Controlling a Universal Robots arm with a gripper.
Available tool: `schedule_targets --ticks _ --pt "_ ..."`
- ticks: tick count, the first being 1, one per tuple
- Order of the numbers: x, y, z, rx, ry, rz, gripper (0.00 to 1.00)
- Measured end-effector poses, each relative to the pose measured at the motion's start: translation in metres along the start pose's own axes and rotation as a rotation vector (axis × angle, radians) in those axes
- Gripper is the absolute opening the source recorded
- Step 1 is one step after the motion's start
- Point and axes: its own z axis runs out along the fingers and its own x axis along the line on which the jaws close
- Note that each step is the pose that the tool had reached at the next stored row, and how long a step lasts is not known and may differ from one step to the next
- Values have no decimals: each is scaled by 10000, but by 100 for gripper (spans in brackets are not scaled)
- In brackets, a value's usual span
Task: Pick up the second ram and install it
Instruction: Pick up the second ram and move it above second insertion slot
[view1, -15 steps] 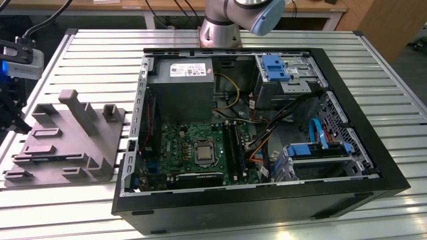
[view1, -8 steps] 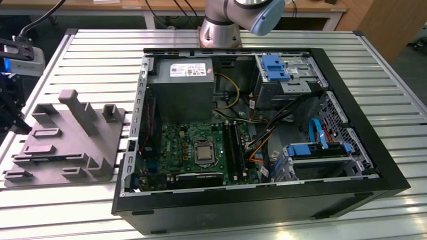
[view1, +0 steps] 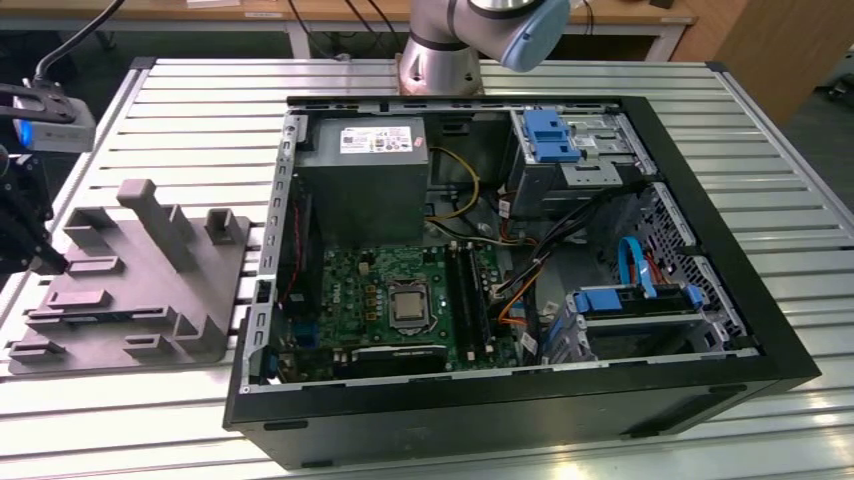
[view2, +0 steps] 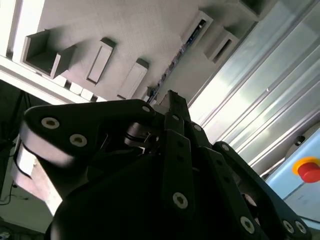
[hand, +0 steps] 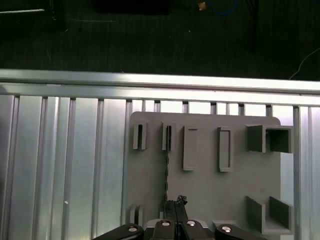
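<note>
Holder block (view1: 134, 290): grey, with upright posts and slots. It lies flat on the slatted table (view1: 187, 110), at the exterior view's left, just beside the case.
Second ram (hand: 167, 165): a thin dark strip standing on its long edge in one narrow slot of the holder. I see it edge-on in both wrist views (view2: 177, 55). It runs from the slot's far end towards my tool, and I judge it is seated and not yet lifted.
Gripper (hand: 175, 205): fingertips pressed close together in the air above the ram and holder. As far as I can read it, they hold nothing between them, and the second wrist view (view2: 171, 97) shows the same narrow closure.
Handling, my judgement: light, stiff and brittle. The board will not bend to forgive a skewed pull. Its faces are smooth, so a weak pinch could let it slip or pivot.
Where to hold, my judgement: across the two flat faces along the upper edge, clear of the contact edge that sits down in the slot. A hold at one end only may let the board swing.
Computer case (view1: 787, 350): black and open-sided, to the right of the holder.
Memory slots (view1: 461, 290): long dark channels beside the processor socket. I cannot tell whether any is filled.
</note>
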Motion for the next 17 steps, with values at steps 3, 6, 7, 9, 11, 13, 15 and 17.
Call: schedule_targets --ticks 3,6,7,9,11,13,15,17 --pt "0 13 15 73 3 -34 10" --pt "0 54 49 230 8 -38 10" --pt "0 64 63 266 8 -38 10" --pt "0 74 99 302 6 -33 10" --pt "2 77 134 308 6 51 10" --pt "2 76 169 315 -1 304 10" --pt "3 75 205 322 -7 556 10" --pt "4 73 241 328 -14 830 10"
